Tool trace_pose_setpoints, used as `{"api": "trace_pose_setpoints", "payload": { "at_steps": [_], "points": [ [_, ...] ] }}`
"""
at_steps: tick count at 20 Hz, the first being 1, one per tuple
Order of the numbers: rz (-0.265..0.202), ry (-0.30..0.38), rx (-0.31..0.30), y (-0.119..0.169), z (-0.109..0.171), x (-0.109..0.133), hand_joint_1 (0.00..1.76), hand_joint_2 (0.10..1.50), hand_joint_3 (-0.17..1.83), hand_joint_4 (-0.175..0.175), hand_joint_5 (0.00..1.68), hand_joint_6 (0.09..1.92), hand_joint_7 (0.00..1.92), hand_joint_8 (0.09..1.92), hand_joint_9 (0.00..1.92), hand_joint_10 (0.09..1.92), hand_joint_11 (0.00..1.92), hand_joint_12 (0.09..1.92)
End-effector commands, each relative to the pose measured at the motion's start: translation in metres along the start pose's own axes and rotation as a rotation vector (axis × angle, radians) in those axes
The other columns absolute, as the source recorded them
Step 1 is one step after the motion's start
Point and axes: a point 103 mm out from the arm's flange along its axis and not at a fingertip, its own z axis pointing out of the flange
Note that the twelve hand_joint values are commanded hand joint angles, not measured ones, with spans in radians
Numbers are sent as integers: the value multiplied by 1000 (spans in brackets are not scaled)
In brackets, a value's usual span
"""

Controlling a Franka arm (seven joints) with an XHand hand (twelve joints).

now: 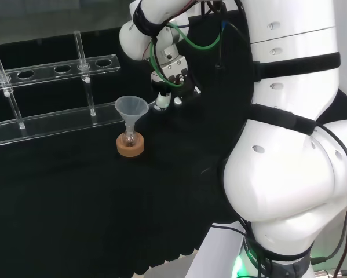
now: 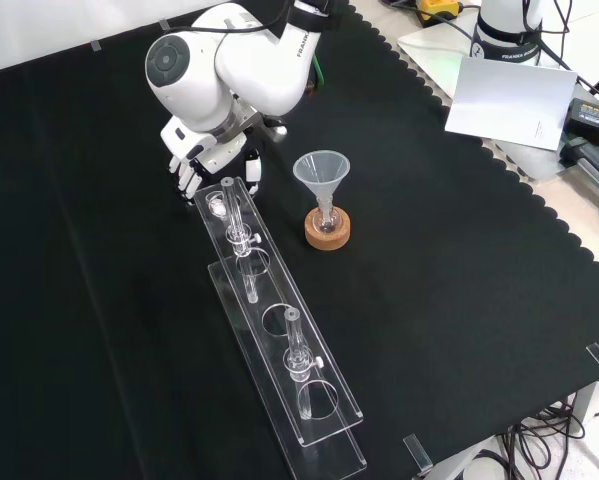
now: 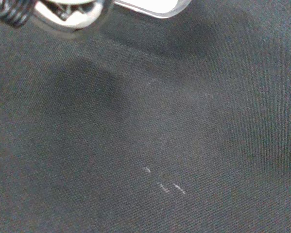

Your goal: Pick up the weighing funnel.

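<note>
The robot hand (image 2: 191, 160) hangs low over the surface (image 2: 459, 260), just off the far end of a clear rack (image 2: 269, 290) in the front view. It points down at the black cloth, under the arm's big white link (image 2: 244, 65) with its round grey cap (image 2: 164, 60). I cannot tell whether the robot hand is wide or narrow, but it holds nothing.

In the head view the robot hand sits right of the funnel, close above the cloth, with green cables looping over the wrist. The wrist view looks closely onto the cloth's weave, and a blurred white part of the robot hand shows at one edge.

The funnel (image 2: 321, 170) stands mouth up, its stem in a small flask (image 2: 327, 215) on a cork ring (image 2: 328, 236). In the front view it is to the right of the rack's far end, near the robot hand but apart from it. The rack runs from the robot hand toward the near edge of the surface. Its top plate has a row of round holes, and thin clear posts stand upright on it.
</note>
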Motion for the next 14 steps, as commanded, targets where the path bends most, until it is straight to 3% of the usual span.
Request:
{"api": "trace_pose_setpoints", "payload": {
  "at_steps": [1,14],
  "points": [
    [11,-2,18,8,-3,0,893,636,522,7,654,640,565,672,779,503,564,1244],
    [-22,-10,7,11,4,2,912,640,533,13,684,689,581,677,802,497,593,1224]
  ]
}}
